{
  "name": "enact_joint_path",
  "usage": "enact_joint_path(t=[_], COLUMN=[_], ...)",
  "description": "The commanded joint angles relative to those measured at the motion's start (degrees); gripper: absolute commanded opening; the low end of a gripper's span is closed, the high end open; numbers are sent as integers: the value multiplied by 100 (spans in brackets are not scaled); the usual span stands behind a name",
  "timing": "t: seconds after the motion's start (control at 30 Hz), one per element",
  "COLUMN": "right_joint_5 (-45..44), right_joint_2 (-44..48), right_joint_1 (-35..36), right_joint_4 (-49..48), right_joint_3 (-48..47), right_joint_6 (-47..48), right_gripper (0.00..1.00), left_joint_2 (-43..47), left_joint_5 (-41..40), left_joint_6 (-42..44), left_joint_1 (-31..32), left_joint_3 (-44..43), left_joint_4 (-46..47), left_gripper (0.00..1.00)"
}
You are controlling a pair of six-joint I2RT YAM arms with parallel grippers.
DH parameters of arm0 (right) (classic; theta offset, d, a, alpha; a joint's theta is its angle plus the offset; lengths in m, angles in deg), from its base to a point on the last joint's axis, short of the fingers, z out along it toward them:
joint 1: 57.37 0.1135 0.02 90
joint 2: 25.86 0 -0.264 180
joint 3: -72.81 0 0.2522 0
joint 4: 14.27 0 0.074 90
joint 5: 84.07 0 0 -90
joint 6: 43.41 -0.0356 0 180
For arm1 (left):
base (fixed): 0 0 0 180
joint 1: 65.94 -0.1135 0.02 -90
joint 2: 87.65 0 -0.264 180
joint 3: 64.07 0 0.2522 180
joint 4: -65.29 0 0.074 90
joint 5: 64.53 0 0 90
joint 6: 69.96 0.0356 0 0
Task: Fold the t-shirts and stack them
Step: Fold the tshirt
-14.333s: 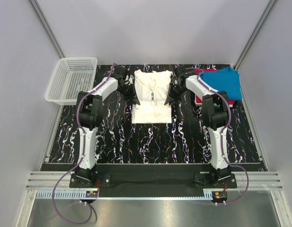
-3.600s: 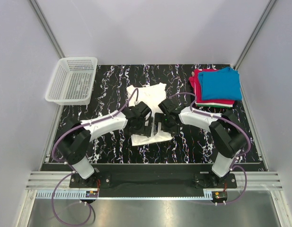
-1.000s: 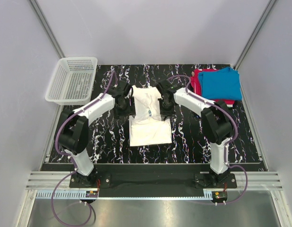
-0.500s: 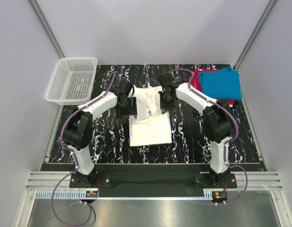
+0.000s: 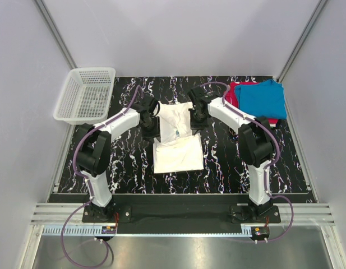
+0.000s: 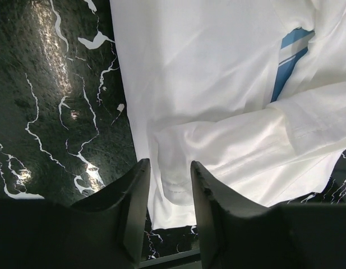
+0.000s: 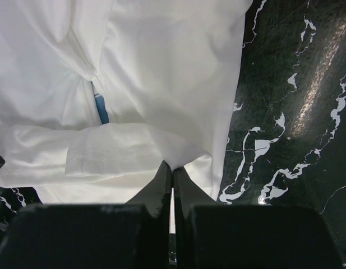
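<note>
The white t-shirt point(image 5: 176, 140) lies partly folded in the middle of the black marbled table, with a blue print streak point(image 6: 287, 59) showing in the fold. My left gripper point(image 5: 152, 128) is at its left edge. In the left wrist view the left gripper point(image 6: 168, 175) is open, its jaws standing on either side of a folded sleeve edge point(image 6: 175, 185) without pinching it. My right gripper point(image 5: 196, 120) is at the shirt's right edge. In the right wrist view the right gripper point(image 7: 173, 167) is shut on a fold of the white t-shirt point(image 7: 161, 56). A blue t-shirt point(image 5: 261, 98) lies folded on a red one point(image 5: 233, 95) at the back right.
A white mesh basket point(image 5: 86, 95) stands at the back left corner. Grey walls close in the table on three sides. Bare marbled tabletop point(image 6: 55, 101) lies left of the white shirt, and more of the tabletop point(image 7: 296, 101) lies to its right.
The right gripper has shut on the shirt's right edge. The left jaws have opened around the left sleeve fold. Both arms shifted slightly toward the front along the shirt.
</note>
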Motion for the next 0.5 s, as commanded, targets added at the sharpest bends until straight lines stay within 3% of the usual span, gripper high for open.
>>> enact_joint_path(t=[0.0, 0.47], right_joint_5=[97, 194], right_joint_2=[-99, -266], right_joint_1=[-86, -130], right_joint_4=[35, 43], right_joint_3=[-299, -307], right_joint_6=[72, 63], right_gripper=[0, 0], left_joint_2=[2, -33], left_joint_5=[216, 366], left_joint_6=[18, 1], left_joint_1=[-10, 78], left_joint_3=[-156, -139], left_joint_4=[44, 18], left_gripper=[38, 36])
